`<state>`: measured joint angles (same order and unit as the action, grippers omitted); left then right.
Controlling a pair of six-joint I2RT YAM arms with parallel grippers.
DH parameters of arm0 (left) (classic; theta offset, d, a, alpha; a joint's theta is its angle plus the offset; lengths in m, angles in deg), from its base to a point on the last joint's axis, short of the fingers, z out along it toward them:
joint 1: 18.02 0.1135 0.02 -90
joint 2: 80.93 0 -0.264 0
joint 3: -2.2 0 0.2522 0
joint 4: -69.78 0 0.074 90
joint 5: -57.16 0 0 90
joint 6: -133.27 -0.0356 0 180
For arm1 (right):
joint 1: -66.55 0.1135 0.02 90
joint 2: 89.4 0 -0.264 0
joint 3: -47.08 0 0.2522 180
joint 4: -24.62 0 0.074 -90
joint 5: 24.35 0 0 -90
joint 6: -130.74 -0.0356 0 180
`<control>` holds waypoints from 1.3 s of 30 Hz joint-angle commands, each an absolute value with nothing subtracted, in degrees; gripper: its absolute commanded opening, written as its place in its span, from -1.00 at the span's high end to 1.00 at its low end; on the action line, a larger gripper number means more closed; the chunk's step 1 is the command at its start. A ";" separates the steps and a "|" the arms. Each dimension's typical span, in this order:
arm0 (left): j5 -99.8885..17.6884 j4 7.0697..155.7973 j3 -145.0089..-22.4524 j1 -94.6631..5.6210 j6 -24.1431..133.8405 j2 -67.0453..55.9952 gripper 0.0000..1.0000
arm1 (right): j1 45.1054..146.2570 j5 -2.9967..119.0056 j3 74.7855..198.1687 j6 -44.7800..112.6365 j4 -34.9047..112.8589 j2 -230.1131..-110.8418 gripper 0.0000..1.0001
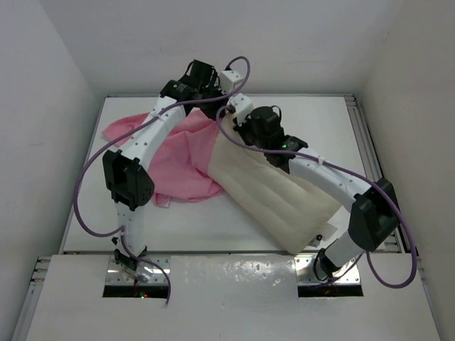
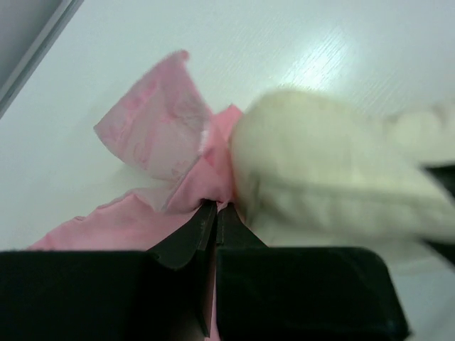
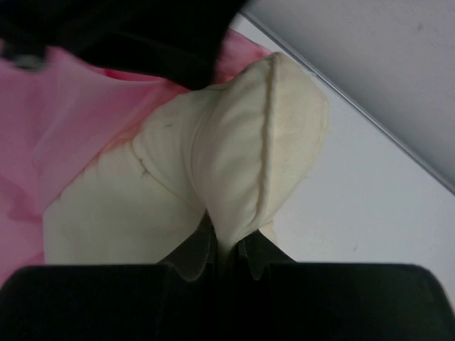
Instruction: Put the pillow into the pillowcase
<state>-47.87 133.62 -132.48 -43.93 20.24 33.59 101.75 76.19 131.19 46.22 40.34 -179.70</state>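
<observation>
Lying diagonally on the white table (image 1: 213, 227), the pillow (image 1: 277, 195) runs from a far corner near the table's middle back to a near end at the front right edge, beside the right arm's base. Its cream cover is matte, padded and quilted in lengthwise channels, and a stitched seam crosses the raised far corner. The right gripper (image 3: 226, 245) has its jaws clenched on that corner, pinching it into a peak. The pillowcase (image 1: 181, 160) is thin, glossy pink cloth with a faint printed pattern. It lies crumpled on the far left part of the table, touching the pillow's far end. The left gripper (image 2: 215, 213) has its jaws clamped on a fold of this cloth just beside the pillow corner. Bare tabletop lies open along the near edge, at the left and at the far right. White walls close three sides.
</observation>
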 commanded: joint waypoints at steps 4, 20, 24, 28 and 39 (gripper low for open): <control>-54.37 125.73 -137.77 -43.77 24.98 35.52 1.00 | 106.37 70.06 128.52 51.65 36.36 -180.19 1.00; -58.85 122.91 -148.49 -44.21 29.73 39.13 1.00 | 105.49 58.79 125.80 39.16 35.57 -182.12 1.00; -62.89 124.49 -148.67 -44.48 30.35 39.22 1.00 | 103.56 57.91 125.27 36.44 34.78 -183.00 1.00; -65.44 126.34 -148.06 -44.83 30.52 39.04 1.00 | 99.43 55.45 125.09 29.08 31.88 -185.10 1.00; -64.49 125.64 -138.67 -48.43 27.45 39.13 1.00 | 93.10 52.55 130.90 14.30 29.78 -192.85 0.76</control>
<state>-58.18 131.92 -141.53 -44.89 27.43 41.28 93.27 55.25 131.69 21.63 31.97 -191.24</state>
